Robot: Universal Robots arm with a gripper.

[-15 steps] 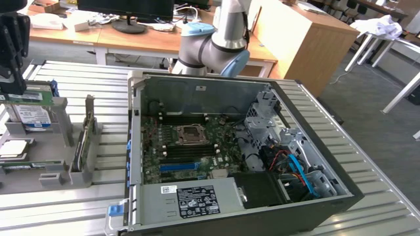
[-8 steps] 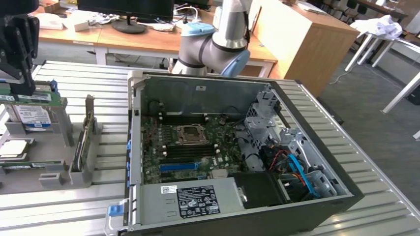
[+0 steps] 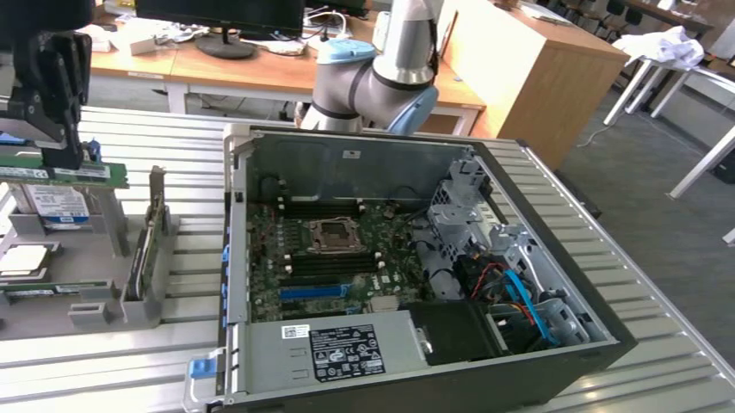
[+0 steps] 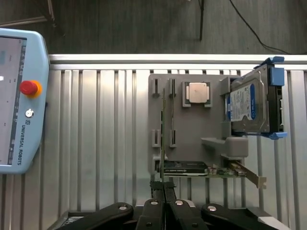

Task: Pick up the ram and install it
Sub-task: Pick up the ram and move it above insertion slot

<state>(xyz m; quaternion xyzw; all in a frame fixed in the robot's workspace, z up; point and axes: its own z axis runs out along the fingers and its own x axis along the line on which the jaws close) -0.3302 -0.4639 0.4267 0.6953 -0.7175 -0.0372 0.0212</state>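
Setting: Lab room with wooden desks and a monitor in the background. A ribbed aluminium worktop (image 3: pixel 150 129) carries all the parts.
Parts holder: Grey holder (image 3: pixel 98 275) at the exterior view's left. It carries a hard drive (image 3: pixel 58 206), a processor (image 4: pixel 197 92) and an expansion card (image 4: pixel 201 168).
Computer case: Open case (image 3: pixel 344 159) beside the holder, with the motherboard (image 3: pixel 293 258) exposed.
Pendant: Teach pendant (image 4: pixel 19 96) lies on the worktop, apart from the holder.
Ram location: The ram (image 3: pixel 69 172) sits level over the holder, high up and to one side of the hard drive, and well apart from the motherboard. The wrist view sees the ram (image 4: pixel 163 143) edge-on, as a thin line. Its lower edge is clear of the holder.
Fingers: The gripper (image 3: pixel 64 159) reaches down from above with its fingers closed on the ram, pinching its two flat faces. In the wrist view the gripper (image 4: pixel 163 191) has no visible gap beyond the board's thickness.
Weight: Judged light; a modest pinch should carry it.
Stiffness: Judged stiff along its length but thin. Side load or twist could bend or crack it.
Fragility: Chips and the contact edge are likely sensitive to knocks and scraping.
Slip: The smooth faces and white label may slide under a weak pinch.
Hold point: Best taken on the flat faces near the upper edge, around mid-length, with the contact edge left free.
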